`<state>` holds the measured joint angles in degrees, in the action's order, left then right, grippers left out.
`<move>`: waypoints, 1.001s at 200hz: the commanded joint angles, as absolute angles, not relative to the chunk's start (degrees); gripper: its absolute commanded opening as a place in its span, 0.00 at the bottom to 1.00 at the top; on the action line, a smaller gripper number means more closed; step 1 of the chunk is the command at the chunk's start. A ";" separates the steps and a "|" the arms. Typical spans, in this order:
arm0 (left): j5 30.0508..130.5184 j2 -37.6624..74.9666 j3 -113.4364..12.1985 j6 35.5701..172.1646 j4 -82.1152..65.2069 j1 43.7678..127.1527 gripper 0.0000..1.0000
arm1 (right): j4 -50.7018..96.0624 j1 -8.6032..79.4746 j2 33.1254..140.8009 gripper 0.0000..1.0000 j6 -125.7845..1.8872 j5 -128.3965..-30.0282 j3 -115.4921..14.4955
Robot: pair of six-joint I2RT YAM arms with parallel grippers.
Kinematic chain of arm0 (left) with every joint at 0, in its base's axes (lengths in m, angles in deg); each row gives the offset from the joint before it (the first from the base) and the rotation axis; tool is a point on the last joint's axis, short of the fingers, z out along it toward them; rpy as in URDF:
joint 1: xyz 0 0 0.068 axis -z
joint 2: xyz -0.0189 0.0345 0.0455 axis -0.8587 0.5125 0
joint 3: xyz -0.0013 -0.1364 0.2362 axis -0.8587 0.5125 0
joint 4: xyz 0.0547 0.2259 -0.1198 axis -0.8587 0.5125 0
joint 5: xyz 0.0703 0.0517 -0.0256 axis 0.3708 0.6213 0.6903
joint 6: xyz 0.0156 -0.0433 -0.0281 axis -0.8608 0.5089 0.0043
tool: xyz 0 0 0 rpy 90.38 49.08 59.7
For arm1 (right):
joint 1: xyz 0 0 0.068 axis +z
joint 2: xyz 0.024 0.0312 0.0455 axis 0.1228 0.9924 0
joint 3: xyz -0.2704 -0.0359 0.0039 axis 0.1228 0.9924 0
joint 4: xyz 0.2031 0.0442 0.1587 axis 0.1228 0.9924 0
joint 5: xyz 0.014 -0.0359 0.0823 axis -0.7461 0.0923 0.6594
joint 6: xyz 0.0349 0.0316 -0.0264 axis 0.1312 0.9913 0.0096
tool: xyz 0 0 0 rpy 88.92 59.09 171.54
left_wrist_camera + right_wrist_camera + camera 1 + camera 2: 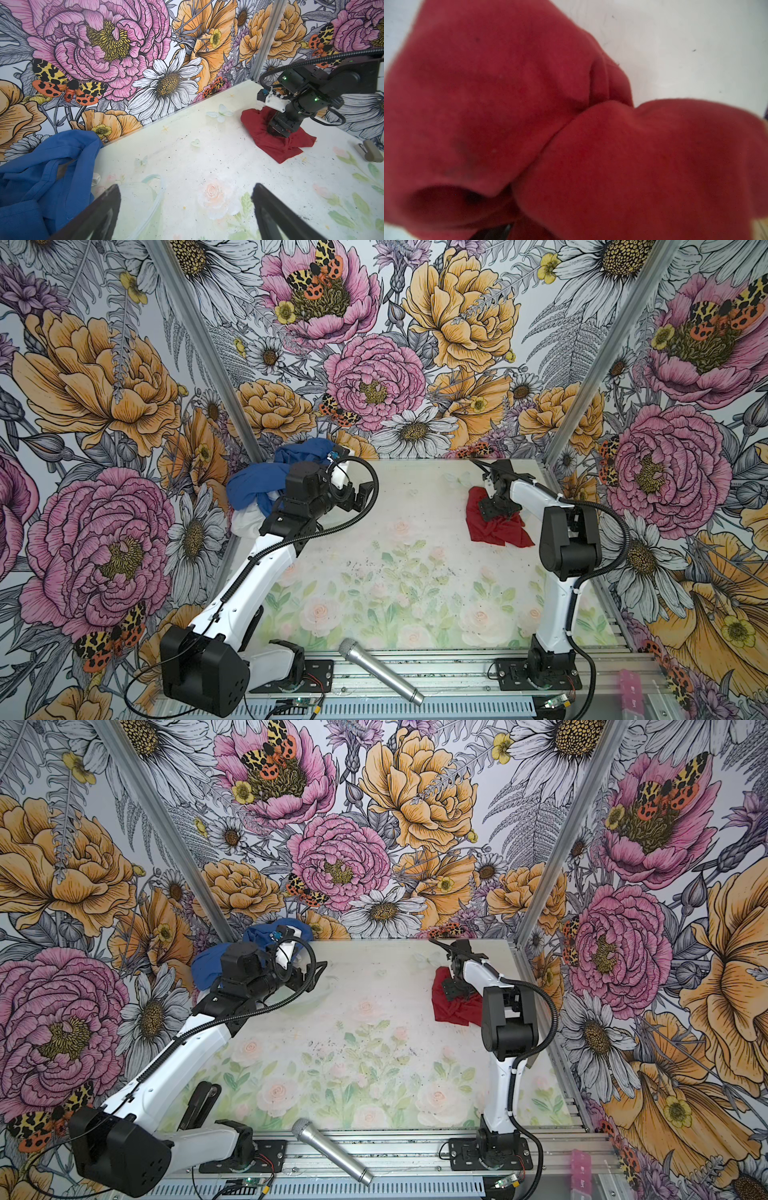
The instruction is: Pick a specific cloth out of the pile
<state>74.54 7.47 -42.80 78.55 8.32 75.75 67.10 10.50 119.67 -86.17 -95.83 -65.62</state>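
The cloth [498, 533], the red one, lies alone on the bench [395, 580] at its far right side, well apart from the pile [259, 472] in the far left corner. Separation looks done: the heap shows only the royal-blue cloth [249, 485] over the white cloth [245, 524], with no red in it that I can see.

Over there the right hand [489, 511] is planted down in the cloth's middle, and the fabric puckers around it in the left wrist view. Its jaws are buried in folds and the right wrist view is just blurred red, so I can't tell whether it's gripping or open. The cloth rests on the bench, not lifted.

Meanwhile the left hand [186, 193] is spread wide and empty, hovering over bare bench just beside the pile.

Remaining, my read: the right hand clears off. Otherwise it's basically complete.
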 commanded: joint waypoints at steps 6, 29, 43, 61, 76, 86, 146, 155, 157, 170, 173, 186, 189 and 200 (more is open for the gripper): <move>73.28 6.65 -43.65 79.35 6.75 75.16 0.99 | 74.51 11.30 125.26 0.64 -83.08 -85.76 -66.31; 73.35 6.38 -43.68 79.27 6.90 75.25 0.99 | 75.49 10.51 126.30 0.30 -80.49 -84.23 -68.79; 73.38 6.46 -43.71 79.31 6.95 75.23 0.99 | 76.24 9.82 127.12 0.00 -78.92 -85.17 -70.98; 73.53 6.61 -43.72 79.24 6.94 75.25 0.99 | 76.70 8.12 128.62 0.00 -77.27 -86.85 -74.66; 73.88 6.34 -43.67 79.09 7.06 75.29 0.99 | 76.70 5.96 130.43 0.00 -75.33 -88.20 -78.90; 74.14 6.13 -43.58 78.91 7.16 75.29 0.99 | 76.96 4.31 132.05 0.00 -74.02 -88.79 -82.68; 74.01 6.06 -43.59 78.95 7.11 75.34 0.99 | 78.01 -0.17 141.37 0.00 -71.37 -96.25 -102.63; 73.98 5.94 -43.62 79.07 7.10 75.34 0.99 | 78.48 -0.32 142.16 0.00 -71.21 -95.71 -104.42; 74.00 5.90 -43.69 79.08 7.06 75.28 0.99 | 78.58 -0.33 142.29 0.00 -71.21 -95.38 -104.91; 73.67 5.80 -43.73 79.24 7.10 75.27 0.99 | 79.06 -0.29 142.93 0.00 -71.07 -93.73 -106.25; 73.59 5.78 -43.71 79.26 7.03 75.30 0.99 | 79.04 -0.35 142.88 0.00 -71.04 -93.31 -106.26; 73.48 5.73 -43.66 79.30 7.05 75.25 0.99 | 78.98 -0.33 142.86 0.02 -70.94 -91.69 -106.23; 73.44 5.69 -43.66 79.32 7.03 75.25 0.99 | 79.03 -0.35 142.85 0.06 -70.88 -91.32 -106.22; 73.42 5.59 -43.70 79.27 7.08 75.30 0.99 | 78.99 -0.34 142.79 0.28 -70.56 -89.27 -106.22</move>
<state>74.56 7.27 -42.80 78.55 8.32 75.75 78.69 -0.96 141.72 -71.68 -92.64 -104.44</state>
